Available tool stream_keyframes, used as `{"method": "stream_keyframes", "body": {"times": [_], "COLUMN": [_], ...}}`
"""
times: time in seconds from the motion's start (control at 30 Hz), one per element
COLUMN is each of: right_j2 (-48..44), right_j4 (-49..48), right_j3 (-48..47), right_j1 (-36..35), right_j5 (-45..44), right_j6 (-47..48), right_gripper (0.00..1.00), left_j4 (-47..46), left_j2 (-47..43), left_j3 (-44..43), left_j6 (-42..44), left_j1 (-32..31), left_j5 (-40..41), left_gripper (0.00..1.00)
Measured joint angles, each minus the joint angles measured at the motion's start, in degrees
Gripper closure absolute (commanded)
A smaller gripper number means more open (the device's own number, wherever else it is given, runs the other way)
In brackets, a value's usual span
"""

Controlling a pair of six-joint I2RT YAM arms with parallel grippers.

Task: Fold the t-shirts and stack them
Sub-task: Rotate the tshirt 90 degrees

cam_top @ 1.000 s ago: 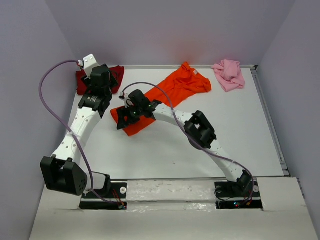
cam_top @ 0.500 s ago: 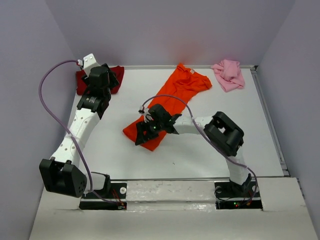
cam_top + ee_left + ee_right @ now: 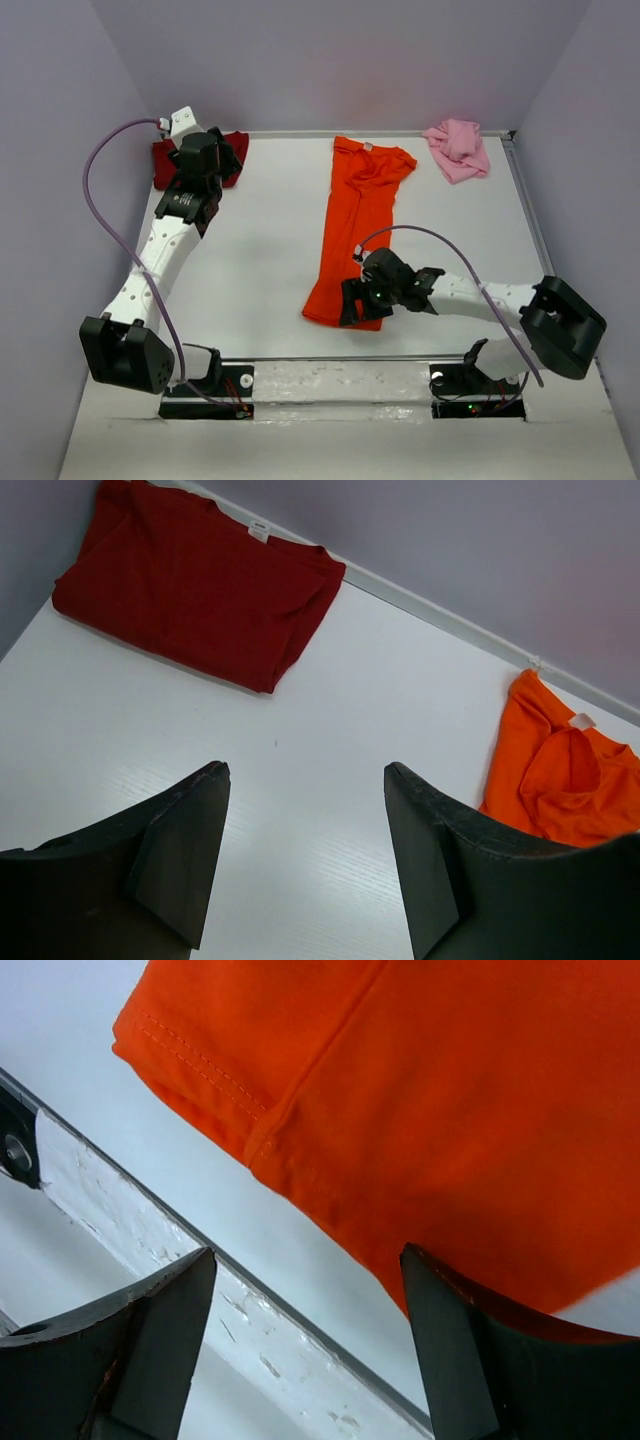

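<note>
Jaws wide and empty, the right gripper (image 3: pixel 348 303) hangs over the bright orange cloth t-shirt's (image 3: pixel 360 200) near hem. Folding likely begins by pinching that hem.

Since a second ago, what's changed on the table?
The right gripper swung from mid-table toward the near edge, dragging the orange shirt by its hem end, so it now lies straight instead of diagonal. That gripper's jaws stand open. The left gripper, dark red shirt and pink shirt stayed put.

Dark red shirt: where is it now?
Top view: the dark red shirt lies folded in the far left corner, by the left tool, well left of the orange shirt.
</note>
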State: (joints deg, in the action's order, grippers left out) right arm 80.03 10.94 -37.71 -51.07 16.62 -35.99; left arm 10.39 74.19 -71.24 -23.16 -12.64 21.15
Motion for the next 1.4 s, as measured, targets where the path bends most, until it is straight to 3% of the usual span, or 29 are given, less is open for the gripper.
{"method": "stream_keyframes", "body": {"times": [0.17,0.33,0.53,0.7,0.83,0.97,1.1,1.4], "right_j2": [-5.4,-0.6,19.2,44.7,58.8,62.7,62.4,61.6], "right_j4": [9.7,16.7,16.9,16.8,18.6,21.5,21.0,19.3], "right_j3": [-4.1,-22.8,-53.8,-85.5,-101.0,-102.0,-97.0,-86.3], "right_j1": [0.0,0.1,4.8,13.2,18.8,23.0,26.1,28.8], "right_j5": [-5.0,-13.8,-24.0,-24.8,-25.3,-29.3,-34.9,-32.6], "right_j6": [0.5,6.6,17.7,23.5,24.4,25.5,27.2,26.8], "right_gripper": [0.19,0.18,0.19,0.19,0.19,0.19,0.19,0.19], "left_j4": [-0.1,-0.1,-0.5,-0.5,-0.9,-0.9,-0.9,-1.0], "left_j2": [0.6,1.2,1.2,1.2,1.2,1.2,1.2,1.2], "left_j3": [0.0,0.0,0.0,0.0,0.0,0.0,0.0,0.0], "left_j6": [0.0,0.0,0.0,0.0,0.0,0.3,0.3,0.3], "left_j1": [0.0,0.0,0.0,0.0,-0.5,-1.5,-1.8,-1.8], "left_j5": [-0.5,-1.1,-1.7,-2.6,-2.7,-2.5,-2.8,-3.6], "left_gripper": [0.27,0.27,0.27,0.27,0.27,0.27,0.27,0.27]}}
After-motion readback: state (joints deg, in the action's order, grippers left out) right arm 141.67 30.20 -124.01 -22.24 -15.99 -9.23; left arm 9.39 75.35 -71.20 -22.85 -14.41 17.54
